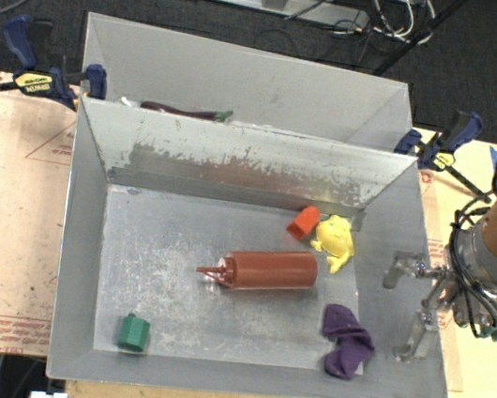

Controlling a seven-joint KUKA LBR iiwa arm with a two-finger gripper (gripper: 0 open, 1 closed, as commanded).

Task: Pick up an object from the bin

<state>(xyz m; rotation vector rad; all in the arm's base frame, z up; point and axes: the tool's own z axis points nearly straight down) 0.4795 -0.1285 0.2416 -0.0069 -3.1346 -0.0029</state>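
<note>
My gripper (403,309) hangs over the bin's sloped right wall, open, with nothing between its fingers. Closest to it is a crumpled purple cloth-like thing (345,342), lying on the bin floor just left of the lower finger. A yellow lumpy toy (334,240) lies further up, left of the upper finger, with a small orange block (303,222) touching its left side. A reddish-brown squeeze bottle (269,271) lies on its side in the middle of the bin, its nozzle pointing left.
A small green block (133,332) sits alone in the bin's front left corner. The arm with its cables comes in from the right, above the bin's right rim.
</note>
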